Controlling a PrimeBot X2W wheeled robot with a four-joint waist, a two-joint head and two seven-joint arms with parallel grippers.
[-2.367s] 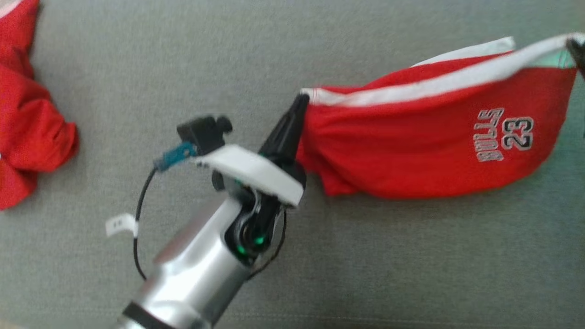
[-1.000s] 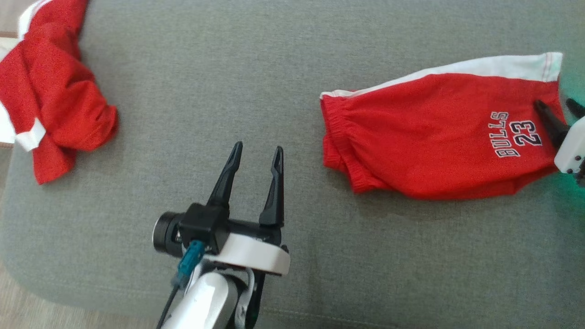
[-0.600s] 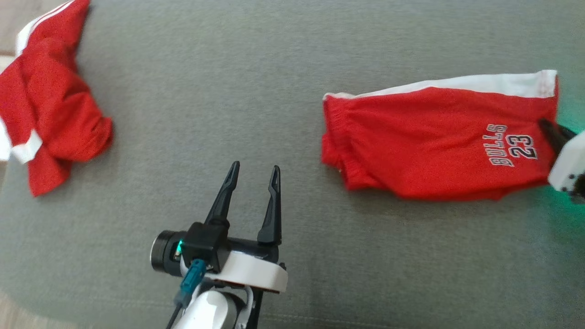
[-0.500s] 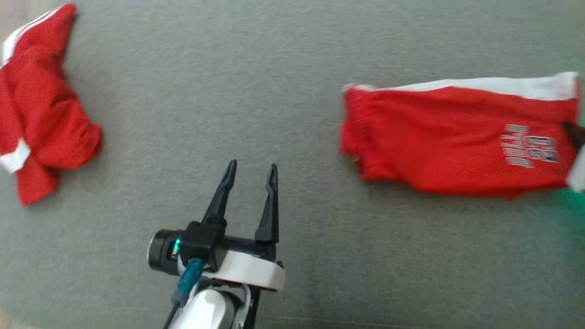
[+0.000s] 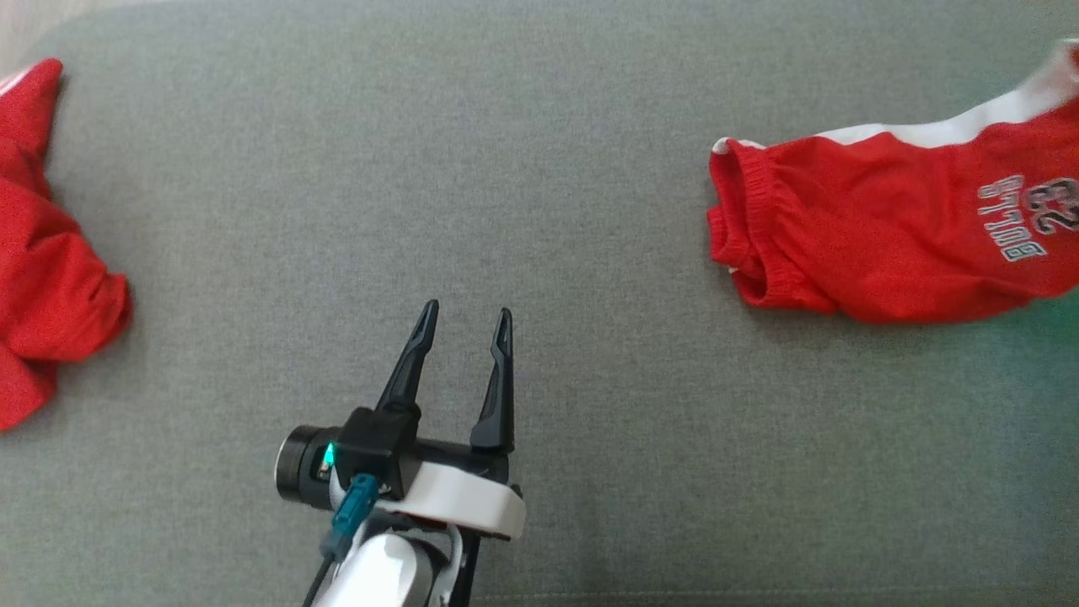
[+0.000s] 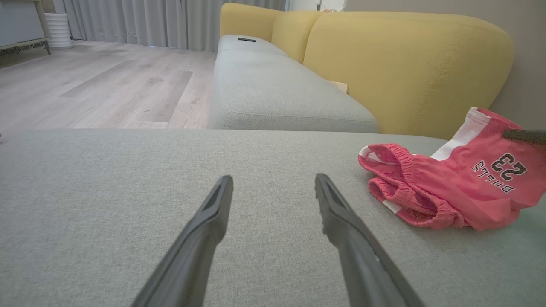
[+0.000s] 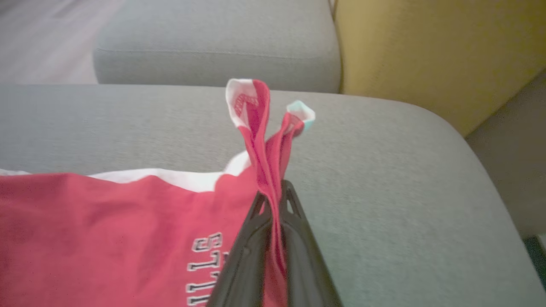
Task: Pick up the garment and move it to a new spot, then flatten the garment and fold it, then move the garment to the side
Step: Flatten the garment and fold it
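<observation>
The red Bulls 23 shorts lie at the right end of the grey cushion, waistband towards the cushion's middle, and the far leg end now rises off the cushion where a second ago it lay flat. The left gripper hovers over the cushion's front middle, jaws spread wide, holding nothing, well apart from the shorts. A second red garment sits bunched at the cushion's left end.

From the left wrist, the left gripper points across bare cushion, and the shorts sit off to one side near the cushion's back, under the yellow sofa back.

Over to the right wrist, and here is the change: the right gripper, open beside the leg a second ago, has snapped closed on the hem, red and white cloth pinched up between its fingers above the cushion.

So the grip looks secured at one corner. I'd judge flattening and folding are already under way.
</observation>
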